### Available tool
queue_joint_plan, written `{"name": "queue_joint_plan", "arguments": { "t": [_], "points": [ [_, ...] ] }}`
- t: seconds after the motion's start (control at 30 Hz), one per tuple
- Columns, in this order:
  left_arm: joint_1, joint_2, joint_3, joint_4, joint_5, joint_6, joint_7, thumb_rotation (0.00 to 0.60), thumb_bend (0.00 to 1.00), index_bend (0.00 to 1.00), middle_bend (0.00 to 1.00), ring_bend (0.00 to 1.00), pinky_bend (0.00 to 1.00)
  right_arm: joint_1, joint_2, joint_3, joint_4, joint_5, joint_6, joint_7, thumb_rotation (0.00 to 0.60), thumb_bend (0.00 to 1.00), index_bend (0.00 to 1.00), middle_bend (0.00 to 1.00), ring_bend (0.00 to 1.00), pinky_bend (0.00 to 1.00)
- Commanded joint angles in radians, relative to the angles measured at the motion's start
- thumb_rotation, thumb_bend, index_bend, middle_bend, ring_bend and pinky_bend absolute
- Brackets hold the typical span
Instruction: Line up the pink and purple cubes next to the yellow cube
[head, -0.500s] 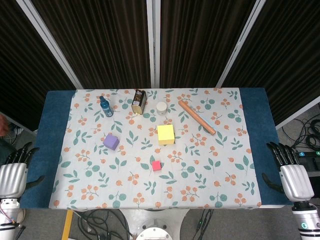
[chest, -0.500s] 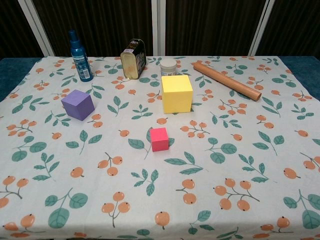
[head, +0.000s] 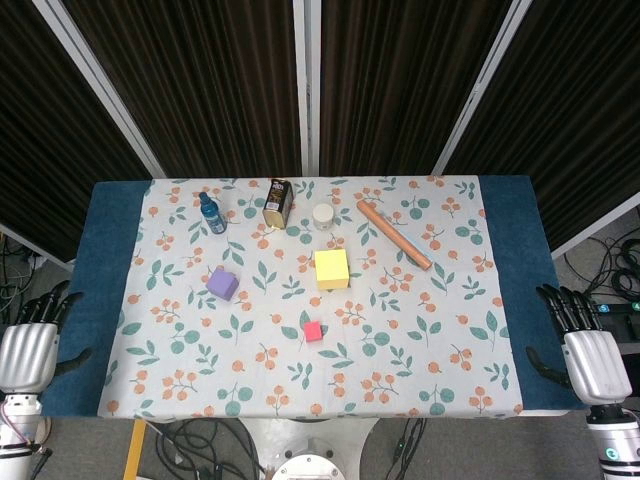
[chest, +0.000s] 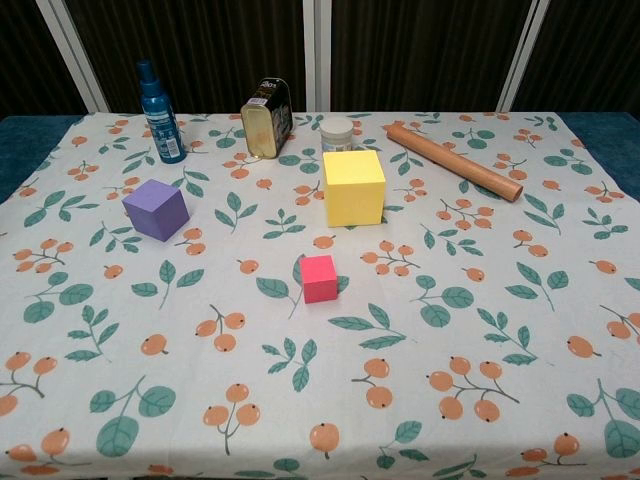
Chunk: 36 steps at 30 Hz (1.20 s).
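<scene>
Both hands sit about as high at the frame edges as half a second ago; cubes unmoved. Left hand (head: 28, 350), lower left off the table edge: released, fingers apart, holding nothing. Right hand (head: 590, 355), lower right: likewise released. Yellow cube (head: 331, 269): centre of the floral cloth (head: 440, 340). Purple cube (head: 222, 283): well apart, to its left. Pink cube (head: 313, 331): near, below it. Upper row: blue bottle (head: 211, 213), tin (head: 277, 202), white jar (head: 323, 216), wooden rod (head: 394, 234).
</scene>
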Motion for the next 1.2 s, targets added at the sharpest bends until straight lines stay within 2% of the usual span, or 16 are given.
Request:
{"name": "queue_joint_plan", "arguments": {
  "t": [0.03, 0.37, 0.67, 0.9, 1.2],
  "points": [
    [-0.039, 0.011, -0.01, 0.028, 0.034, -0.029, -0.028, 0.6, 0.14, 0.25, 0.2, 0.18, 0.21, 0.0, 0.003, 0.001, -0.001, -0.004, 0.003, 0.0, 0.6, 0.23, 0.0, 0.0, 0.0, 0.02],
    [-0.258, -0.018, -0.041, 0.179, 0.153, -0.224, -0.252, 0.6, 0.15, 0.28, 0.25, 0.19, 0.22, 0.009, 0.016, 0.006, -0.019, -0.016, 0.002, -0.022, 0.6, 0.22, 0.0, 0.0, 0.0, 0.02],
    [-0.484, -0.153, -0.03, 0.399, 0.219, -0.433, -0.359, 0.6, 0.2, 0.3, 0.28, 0.21, 0.25, 0.011, 0.02, 0.01, -0.037, 0.003, -0.01, -0.053, 0.6, 0.22, 0.0, 0.0, 0.0, 0.02],
    [-0.588, -0.252, -0.008, 0.541, 0.222, -0.53, -0.394, 0.6, 0.22, 0.3, 0.28, 0.21, 0.25, 0.012, 0.024, 0.014, -0.048, 0.02, -0.017, -0.07, 0.6, 0.22, 0.0, 0.0, 0.0, 0.02],
    [-0.65, -0.335, 0.028, 0.653, 0.209, -0.59, -0.393, 0.6, 0.22, 0.3, 0.28, 0.21, 0.25, 0.007, 0.025, 0.014, -0.051, 0.03, -0.017, -0.075, 0.6, 0.23, 0.0, 0.0, 0.0, 0.02]
  ]
}}
